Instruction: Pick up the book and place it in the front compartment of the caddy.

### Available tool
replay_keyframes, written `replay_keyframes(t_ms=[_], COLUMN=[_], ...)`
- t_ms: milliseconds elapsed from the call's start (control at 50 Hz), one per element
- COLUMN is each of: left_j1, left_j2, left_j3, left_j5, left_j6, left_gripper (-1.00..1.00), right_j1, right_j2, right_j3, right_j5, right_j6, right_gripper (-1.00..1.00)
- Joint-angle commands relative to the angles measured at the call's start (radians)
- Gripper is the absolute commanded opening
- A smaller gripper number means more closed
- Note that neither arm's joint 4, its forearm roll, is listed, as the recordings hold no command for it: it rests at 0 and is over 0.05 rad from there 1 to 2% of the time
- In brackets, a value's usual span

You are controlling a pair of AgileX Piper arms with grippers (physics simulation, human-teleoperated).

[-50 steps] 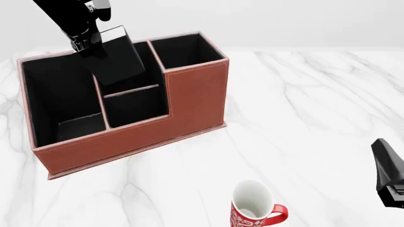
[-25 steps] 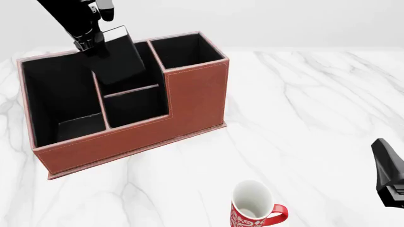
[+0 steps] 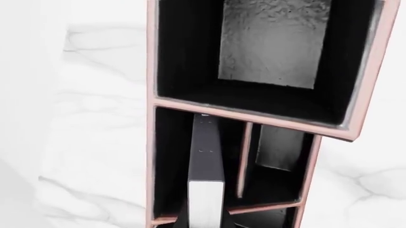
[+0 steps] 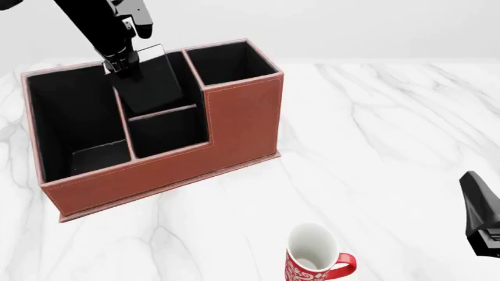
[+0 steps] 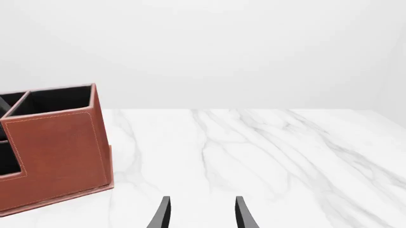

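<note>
Nearest to us in the front view stands a red-and-white ceramic mug (image 4: 314,256), upright on the white marble table (image 4: 375,129) and well apart from everything else. At the right edge of that view we see the black right gripper (image 4: 482,218) low by the table; in its own wrist view its two dark fingertips (image 5: 163,213) stand apart with bare table between them, so our right gripper (image 5: 200,213) is open and holds nothing.

Farther on sits the large reddish-brown leather-look caddy (image 4: 234,126) with its black lining and stepped front wall. Behind the low cut-down middle cell lies the small full-height rear compartment (image 4: 160,88), and the thin matte black book (image 4: 149,82) stands tilted in it, its lower part down inside the walls and its top above the rim.

The left gripper (image 4: 125,58) is at the book's upper end, closed on it as far as we can tell. In the left wrist view we look down the book (image 3: 206,190), white page edge toward us, inside the narrow cell beside the thin cross divider (image 3: 243,159).
</note>
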Motion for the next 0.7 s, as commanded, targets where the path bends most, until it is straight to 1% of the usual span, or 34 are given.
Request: replay_keyframes(t_ms=[20,140,160,200,240,280,480,520,700], left_j1=[0.006,0.004,-0.008,0.001,-0.004,0.004,0.003,0.017,0.004], left_j2=[0.043,0.057,0.061,0.064,0.068,0.071,0.086,0.086,0.099], left_j3=[-0.009,-0.017,-0.017,-0.020,-0.021,-0.020,-0.026,-0.026,-0.022], left_j5=[0.000,0.000,0.000,0.000,0.000,0.000,0.000,0.000,0.000], left_j6=[0.014,0.010,-0.001,0.010,0.001,0.014,0.020,0.035,0.029], left_gripper=[-1.00,-1.00,-1.00,-1.00,-1.00,-1.00,-1.00,-1.00,-1.00], right_j1=[0.000,0.000,0.000,0.000,0.000,0.000,0.000,0.000,0.000], right_j2=[-0.002,-0.002,-0.002,-0.002,-0.002,-0.002,-0.002,-0.002,-0.002], right_j3=[0.001,0.001,0.001,0.001,0.001,0.001,0.001,0.001,0.001], right_j5=[0.001,0.001,0.001,0.001,0.001,0.001,0.001,0.001,0.001], right_j6=[0.001,0.002,0.002,0.002,0.002,-0.001,-0.001,-0.001,-0.001], right_gripper=[1.00,1.00,1.00,1.00,1.00,1.00,1.00,1.00,1.00])
